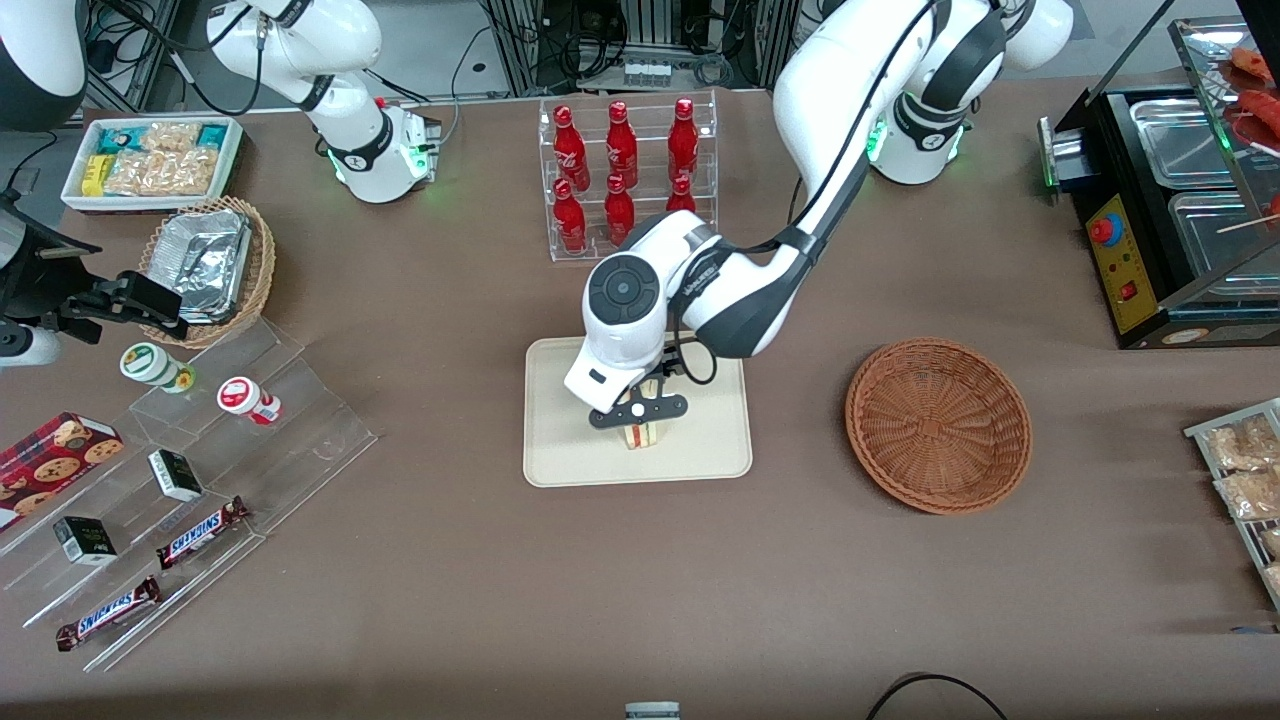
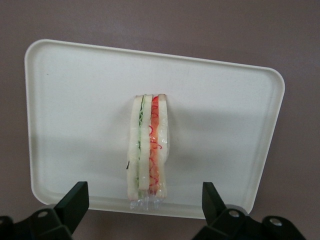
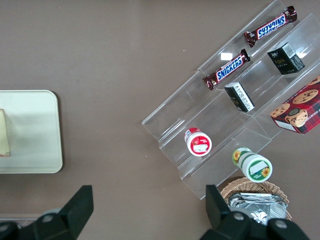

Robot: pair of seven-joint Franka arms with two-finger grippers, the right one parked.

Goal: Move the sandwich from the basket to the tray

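End effector (image 1: 640, 412): left arm's, positioned directly above the tray, over the sandwich. Fingers (image 2: 75, 197) spread wide apart, one to each side of the sandwich, with clear gaps between pad and wrap; nothing is clamped.

Sandwich (image 2: 148, 150): triangular wedge in clear wrap, white bread with green and red filling layers showing edge-on. Rests on the tray's surface, roughly at its middle. In the front view only its lower part (image 1: 645, 435) shows beneath the end effector.

Tray (image 1: 560, 440): cream-beige, rectangular, rounded corners, low rim. Lies flat on the tabletop (image 1: 640, 590) at centre; holds only the sandwich.

Basket (image 1: 938, 424): round, reddish-brown wicker, shallow. Sits beside the tray toward the working arm's end of the tabletop, well apart from it; no contents visible.

Bottle rack (image 1: 628, 175): clear acrylic, stocked with red bottles, farther from the front camera than the tray.

Stepped acrylic display (image 1: 200, 470): toward the parked arm's end; carries chocolate bars (image 1: 203, 531), small dark boxes, two round-lidded cups and a cookie box (image 1: 50, 462).

Tan wicker basket (image 1: 261, 267): holds silver foil containers, next to the display.

White bin (image 1: 150, 160): snack packets inside, farther from the front camera than the tan basket.
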